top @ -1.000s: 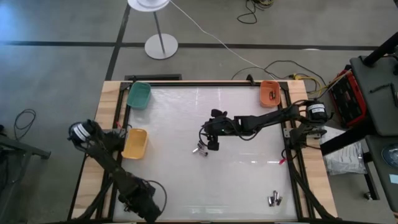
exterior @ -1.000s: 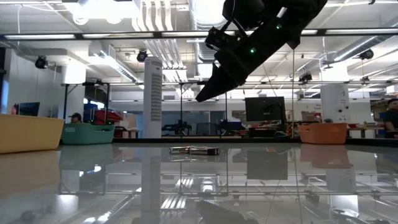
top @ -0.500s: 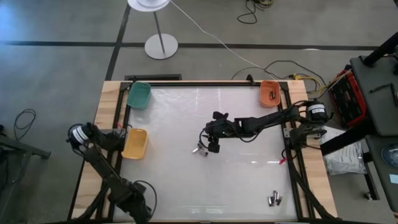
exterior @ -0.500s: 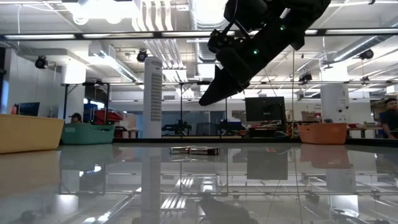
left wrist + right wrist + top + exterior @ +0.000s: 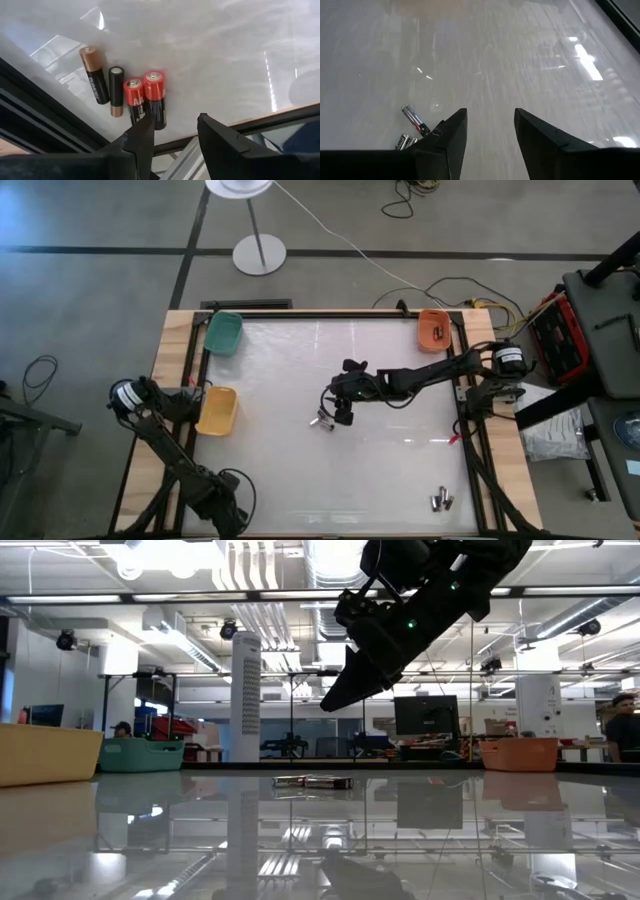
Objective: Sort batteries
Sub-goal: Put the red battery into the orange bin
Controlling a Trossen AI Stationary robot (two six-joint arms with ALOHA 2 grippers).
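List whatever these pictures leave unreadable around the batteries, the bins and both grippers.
- High view: the left gripper is cut off by the picture's bottom edge.
- High view: the dark item inside the orange plastic bin is too small to name.
- Right wrist view: the silver-grey batteries are partly hidden behind that gripper's own finger.
- Low view: the yellow plastic bin and green plastic bin show only side walls; contents hidden.

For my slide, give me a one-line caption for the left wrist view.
Left pincer, open, hovers over four batteries lying side by side near the table edge.
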